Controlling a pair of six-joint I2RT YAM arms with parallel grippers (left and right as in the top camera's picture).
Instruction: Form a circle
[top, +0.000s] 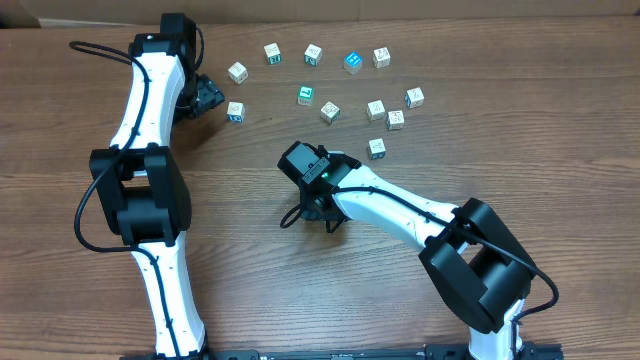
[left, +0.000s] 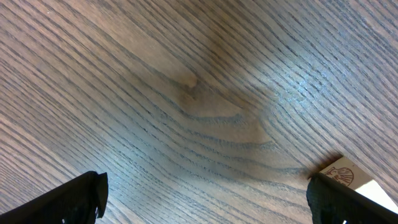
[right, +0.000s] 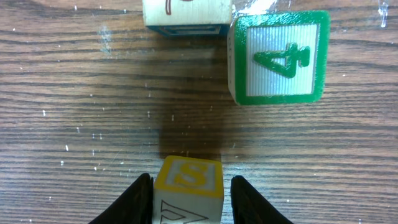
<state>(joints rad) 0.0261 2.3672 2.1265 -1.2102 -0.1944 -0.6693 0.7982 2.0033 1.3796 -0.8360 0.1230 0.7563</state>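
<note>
The right gripper (right: 191, 190) is clamped on the S cube (right: 188, 180), at or just above the table (I cannot tell which). The 4 cube (right: 277, 56) and a third cube (right: 186, 12) lie just ahead of it. The circle (top: 330, 112) is so far a loose scatter across the far middle of the table, with several cubes lying inside any ring one might draw.

The main risk, I judge, is that setting the S cube down near those two nudges them, since the fingers stand wider than the cube and the gaps are small. The grip also looks shallow, so the cube may twist or drop on the way.

The left gripper (left: 208, 202) is spread wide and empty, with a cube (left: 348, 177) just beside one finger. Any sideways move lower down could knock that cube out of place.
</note>
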